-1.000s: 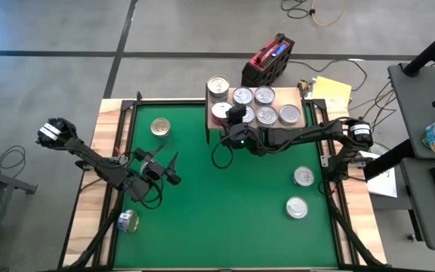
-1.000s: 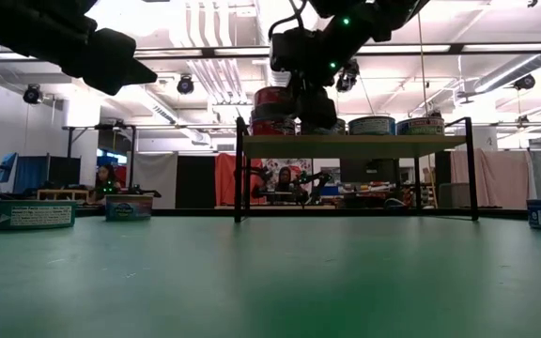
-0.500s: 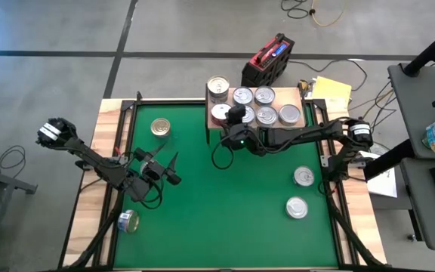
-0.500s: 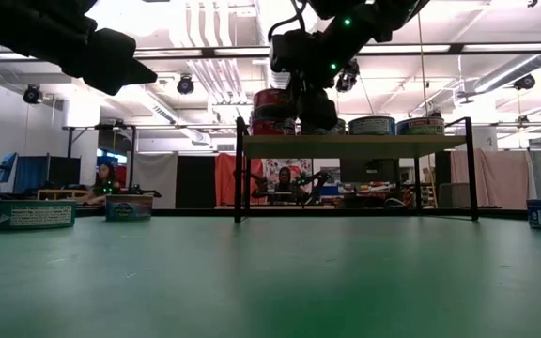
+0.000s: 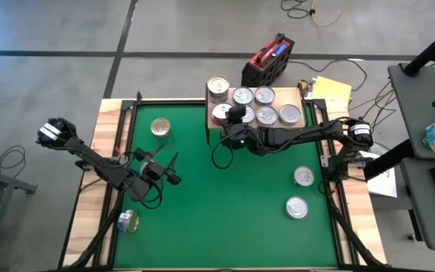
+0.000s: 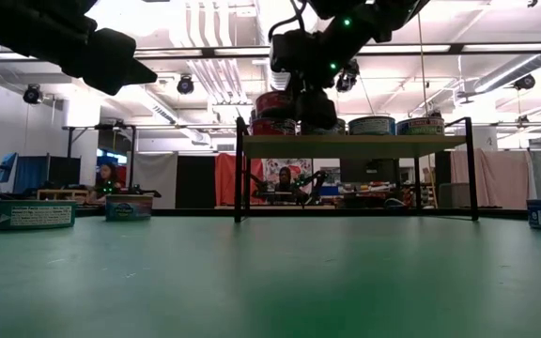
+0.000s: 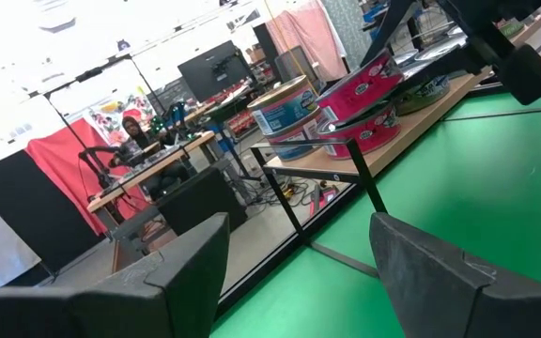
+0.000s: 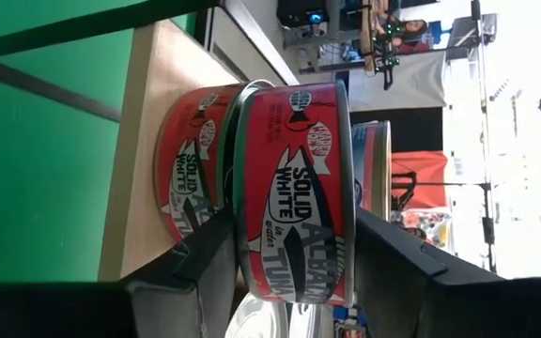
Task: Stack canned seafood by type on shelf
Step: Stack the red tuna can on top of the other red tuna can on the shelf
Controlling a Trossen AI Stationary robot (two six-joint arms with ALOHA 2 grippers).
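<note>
The right gripper (image 5: 236, 115) is at the shelf (image 5: 297, 97), in the upper middle of the high view. Its fingers stand on both sides of the top red tin (image 8: 294, 192), which sits on a second red tin (image 8: 191, 183). I cannot tell if they grasp it or have let go. I judge it is placed so because the same types go together. The tin lies flat, lid up, its axis vertical. The left gripper (image 5: 174, 169) waits released, lower left, holding nothing.
</note>
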